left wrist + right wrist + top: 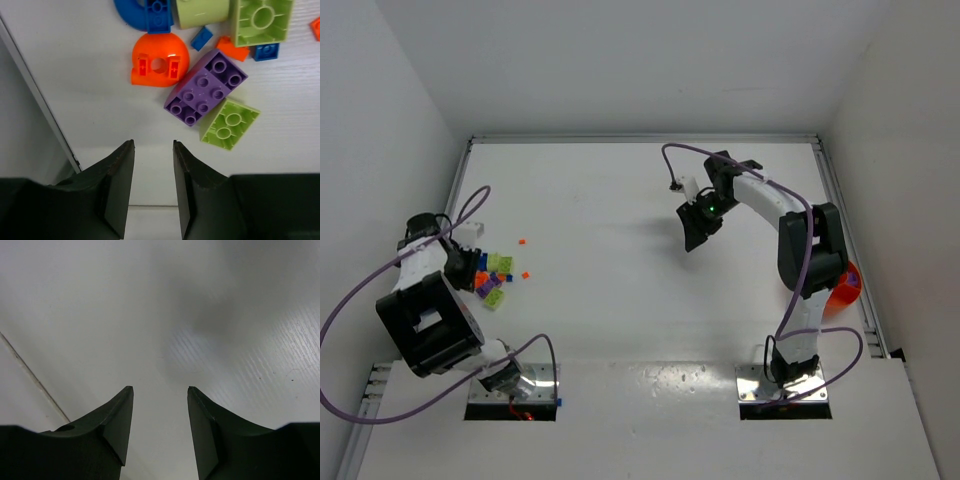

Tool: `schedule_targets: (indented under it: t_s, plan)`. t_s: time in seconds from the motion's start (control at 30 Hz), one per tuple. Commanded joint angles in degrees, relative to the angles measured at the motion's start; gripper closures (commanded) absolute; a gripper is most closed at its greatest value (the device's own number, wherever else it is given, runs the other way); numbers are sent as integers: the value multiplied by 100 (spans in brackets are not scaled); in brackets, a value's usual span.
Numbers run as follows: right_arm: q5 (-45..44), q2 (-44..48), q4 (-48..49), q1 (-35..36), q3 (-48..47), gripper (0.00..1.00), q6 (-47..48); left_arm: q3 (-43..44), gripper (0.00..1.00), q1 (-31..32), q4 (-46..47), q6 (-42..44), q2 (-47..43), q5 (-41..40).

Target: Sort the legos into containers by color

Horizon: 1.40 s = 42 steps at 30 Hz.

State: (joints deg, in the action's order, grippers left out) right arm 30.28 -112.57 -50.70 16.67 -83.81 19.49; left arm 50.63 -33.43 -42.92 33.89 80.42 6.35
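Left gripper (153, 146): jaws narrowly apart, empty, just short of the legos (492, 275) heaped at the table's 9 o'clock. Purple brick (206, 86) lies studs up, long axis 7-to-1 o'clock. Best, I judge: widen, turn the wrist, straddle its short width. Right gripper (160, 390) apart, empty; orange bowl (842, 290) at 4 o'clock.

Left arm (420, 325) and right arm (805, 250): white shells, black joints, a purple cable (685, 147) looping each; fingers (117, 185) are matte black wedges; green light (712, 209) on the right arm
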Motion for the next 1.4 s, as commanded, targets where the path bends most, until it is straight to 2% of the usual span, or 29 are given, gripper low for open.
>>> schedule_targets:
  t_s: [0.0, 0.23, 0.43, 0.63, 0.83, 1.0, 1.2, 1.37]
  plan:
    - [189, 16, 52, 38, -171, 52, 20, -141, 58, -58, 327, -304, -150, -486]
    - [189, -37, 51, 38, -223, 52, 73, -475, 62, 56, 634, -567, -35, -1091]
    - [189, -89, 51, 38, -276, 52, 73, -581, 62, 258, 898, -787, 280, -1145]
    - [136, -142, -2, 38, -276, 52, 126, -458, 62, 451, 899, -972, 509, -680]
    - [136, -195, -2, 38, -276, 52, 126, -344, 61, 723, 847, -972, 624, 339]
    - [136, -195, -2, 38, -276, 52, 126, -150, 55, 1049, 723, -841, 773, 1173]
    - [189, -195, -2, 38, -276, 52, 126, 149, 52, 1155, 723, -1104, 992, 1307]
    - [189, -142, -2, 38, -276, 52, 126, 149, 52, 1216, 723, -1156, 818, 1466]
